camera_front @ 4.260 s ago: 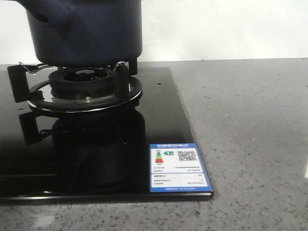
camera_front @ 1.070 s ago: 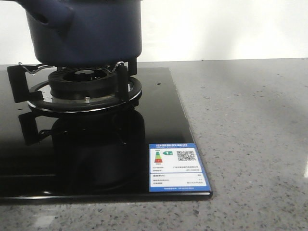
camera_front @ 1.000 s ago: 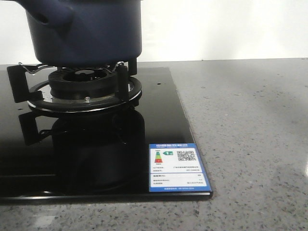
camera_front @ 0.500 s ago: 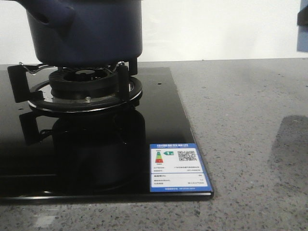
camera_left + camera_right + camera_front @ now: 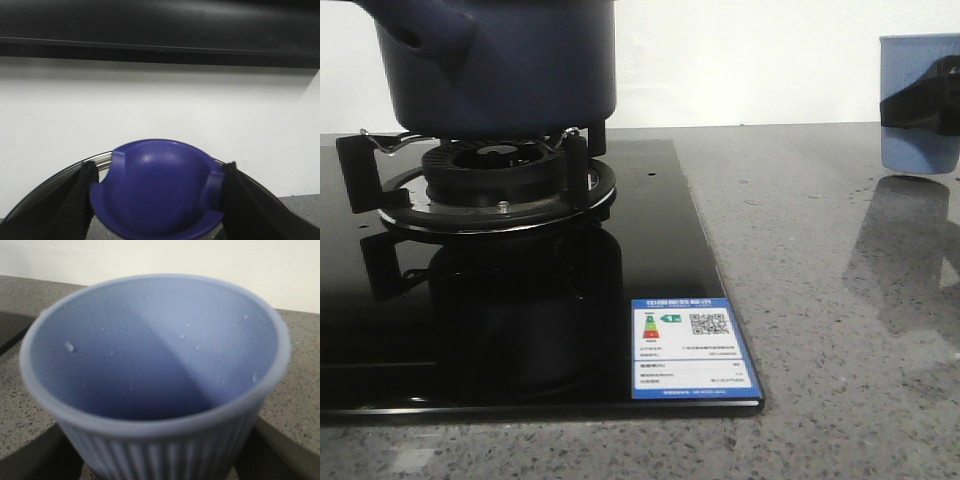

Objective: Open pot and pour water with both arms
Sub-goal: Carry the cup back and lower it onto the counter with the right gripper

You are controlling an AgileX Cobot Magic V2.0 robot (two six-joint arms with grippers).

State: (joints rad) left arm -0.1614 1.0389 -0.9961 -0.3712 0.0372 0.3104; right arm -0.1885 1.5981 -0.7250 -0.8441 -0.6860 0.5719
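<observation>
Pot: dark navy, plain. Cup: pale blue, vertically ribbed outside. Hob: glossy black glass, with a blue-bordered white label. Worktop: speckled grey. Lid knob: deep blue. Pincer fingers: black.

Bright, even light (glossy hob mirrors), wrist views blurred.

On the glossy black glass cooktop before me sits a blue-and-white rectangular energy label sticker. It carries a QR code and coloured rating arrows. Its printed text is too small to read.
</observation>
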